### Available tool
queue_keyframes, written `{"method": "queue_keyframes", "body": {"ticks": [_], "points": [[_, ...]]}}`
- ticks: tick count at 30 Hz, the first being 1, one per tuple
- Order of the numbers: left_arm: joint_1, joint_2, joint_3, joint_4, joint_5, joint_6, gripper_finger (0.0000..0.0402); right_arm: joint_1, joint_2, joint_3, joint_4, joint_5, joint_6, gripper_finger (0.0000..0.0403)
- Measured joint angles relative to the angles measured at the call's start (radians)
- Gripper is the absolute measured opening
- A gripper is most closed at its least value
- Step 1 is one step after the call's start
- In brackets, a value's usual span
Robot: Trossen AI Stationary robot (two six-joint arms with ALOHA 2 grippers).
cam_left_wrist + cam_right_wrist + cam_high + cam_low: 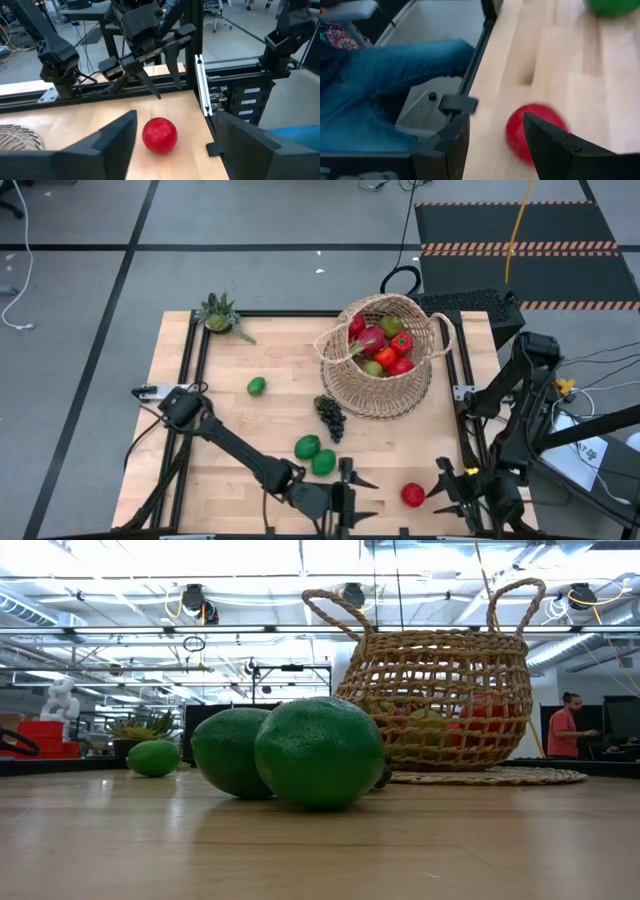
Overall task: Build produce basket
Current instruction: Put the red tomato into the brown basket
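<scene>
My round tan wicker basket (385, 358) sits a little right of centre on the wooden counter (230, 440), part filled with red and green fruit. Outside it: three green limes (315, 455), dark grapes (331, 417), one red apple (412, 495). Left claw (350, 500) gapes empty; right claw (452, 488), half open, holds nothing beside the apple.

Grey floor (250, 270), striped black mat (515, 240)

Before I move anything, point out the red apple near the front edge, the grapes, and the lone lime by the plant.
red apple (413, 495), high view, centre of its top.
grapes (331, 418), high view, middle of the dark bunch.
lone lime (257, 386), high view, centre of its top.
</scene>
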Motion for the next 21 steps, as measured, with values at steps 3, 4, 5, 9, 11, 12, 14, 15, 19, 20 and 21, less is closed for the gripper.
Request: {"method": "queue_keyframes", "body": {"ticks": [3, 4, 5, 9, 11, 12, 14, 15, 19, 20, 21], "points": [[0.001, 0.065, 0.062, 0.002, 0.003, -0.003, 0.0301, 0.015, 0.042, 0.0, -0.005, -0.044, 0.085, 0.0174], [0.001, 0.09, 0.082, 0.002, 0.004, -0.003, 0.0308, 0.018, 0.054, 0.0, -0.001, -0.044, 0.1, 0.0171], [0.001, 0.114, 0.103, 0.002, 0.008, -0.004, 0.0314, 0.019, 0.069, 0.0, 0.004, -0.044, 0.107, 0.0167], [0.001, 0.194, 0.178, -0.002, 0.012, -0.005, 0.0328, 0.0, 0.124, 0.0, -0.001, -0.081, 0.148, 0.0147], [0.001, 0.224, 0.209, -0.003, 0.014, -0.006, 0.033, -0.017, 0.148, 0.0, -0.002, -0.133, 0.169, 0.0137], [0.001, 0.24, 0.224, -0.002, 0.019, -0.006, 0.033, -0.026, 0.162, 0.0, -0.001, -0.155, 0.178, 0.0132], [0.001, 0.258, 0.239, -0.004, 0.019, -0.006, 0.0331, -0.043, 0.187, 0.0, -0.001, -0.182, 0.179, 0.0122], [0.001, 0.263, 0.242, -0.004, 0.019, -0.006, 0.0331, -0.054, 0.197, 0.0, 0.002, -0.195, 0.179, 0.0117], [0.005, 0.262, 0.234, -0.028, 0.016, -0.018, 0.0331, -0.1, 0.23, 0.0, -0.001, -0.232, 0.162, 0.0098], [0.006, 0.262, 0.234, -0.041, 0.012, -0.019, 0.0331, -0.112, 0.23, 0.0, 0.0, -0.23, 0.146, 0.0094], [0.009, 0.262, 0.233, -0.051, 0.011, -0.019, 0.0331, -0.126, 0.231, 0.0, 0.003, -0.228, 0.128, 0.0091]]}}
